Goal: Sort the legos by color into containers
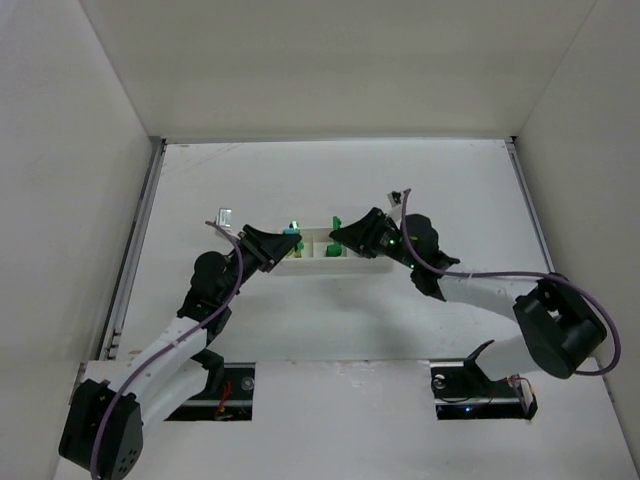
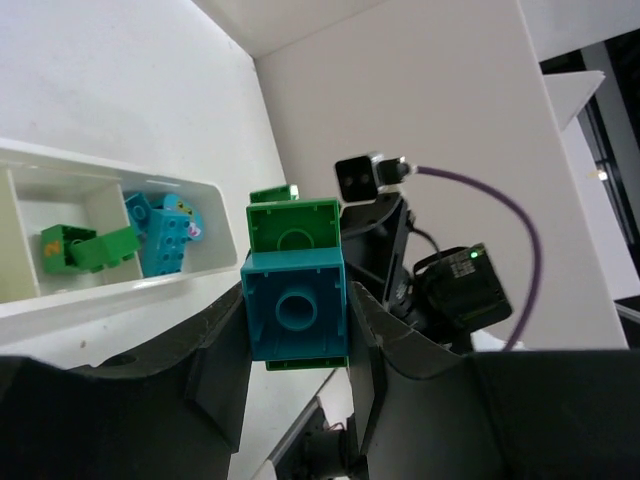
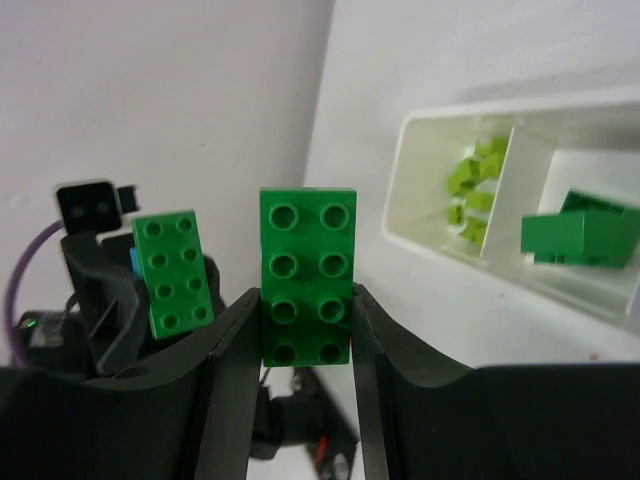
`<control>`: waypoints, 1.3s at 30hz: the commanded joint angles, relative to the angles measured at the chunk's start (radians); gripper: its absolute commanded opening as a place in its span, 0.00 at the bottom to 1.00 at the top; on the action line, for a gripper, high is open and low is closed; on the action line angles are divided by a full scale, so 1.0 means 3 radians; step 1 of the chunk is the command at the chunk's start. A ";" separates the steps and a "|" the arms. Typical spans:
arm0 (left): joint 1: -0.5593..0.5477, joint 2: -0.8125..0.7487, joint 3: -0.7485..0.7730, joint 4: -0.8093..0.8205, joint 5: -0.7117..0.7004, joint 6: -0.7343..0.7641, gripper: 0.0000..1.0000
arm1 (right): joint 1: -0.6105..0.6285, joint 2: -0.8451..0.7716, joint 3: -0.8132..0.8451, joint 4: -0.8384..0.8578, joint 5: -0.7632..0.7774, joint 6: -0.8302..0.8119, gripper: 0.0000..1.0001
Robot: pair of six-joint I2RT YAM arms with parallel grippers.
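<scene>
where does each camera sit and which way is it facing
Top external: above and behind the bases, looking down at the table; left arm and right arm show.
Left wrist: on the left gripper, facing its cyan-and-green stack and the white tray; its fingers show.
Right wrist: on the right gripper, facing its green brick; its fingers show.
Shared: both wrist views catch the white tray and the opposite gripper.

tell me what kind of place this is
Probably a robot lab test cell: plain white walls box in a white table, two arms are bolted at its near edge, and a tray holds toy bricks.
</scene>
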State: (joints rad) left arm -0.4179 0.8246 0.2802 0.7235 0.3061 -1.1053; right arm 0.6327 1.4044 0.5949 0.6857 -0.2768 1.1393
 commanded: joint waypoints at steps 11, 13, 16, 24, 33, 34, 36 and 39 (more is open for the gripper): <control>0.0107 -0.0074 0.0048 -0.0090 0.0028 0.0253 0.26 | 0.0307 0.0570 0.1075 -0.1468 0.0391 -0.0689 0.34; 0.0127 -0.0074 0.0048 -0.0085 0.0033 0.0253 0.27 | 0.0307 0.0636 0.1065 -0.1391 0.0304 -0.0582 0.35; 0.0153 -0.0059 0.0048 -0.0065 0.0043 0.0253 0.27 | 0.0302 0.0754 0.1054 -0.1258 0.0166 -0.0423 0.36; 0.0158 -0.0054 0.0007 -0.0034 0.0043 0.0253 0.28 | 0.0164 0.0866 0.0886 -0.0783 -0.0125 0.0057 0.39; 0.0168 -0.0023 0.0007 -0.0008 0.0064 0.0238 0.28 | 0.0097 0.0969 0.0778 -0.0609 -0.0136 0.0227 0.42; 0.0168 -0.0018 0.0007 -0.0008 0.0064 0.0238 0.28 | 0.0097 0.0969 0.0778 -0.0603 -0.0136 0.0232 0.43; 0.0163 -0.0013 0.0012 0.0002 0.0064 0.0233 0.28 | 0.0097 0.0984 0.0783 -0.0598 -0.0136 0.0237 0.45; 0.0163 -0.0013 0.0012 0.0002 0.0064 0.0228 0.28 | 0.0092 0.0984 0.0793 -0.0598 -0.0136 0.0237 0.48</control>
State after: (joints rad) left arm -0.3729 0.8227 0.2790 0.6609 0.3096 -1.0500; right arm 0.6662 1.7027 0.8337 0.4347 -0.3046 1.1984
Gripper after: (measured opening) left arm 0.345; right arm 0.471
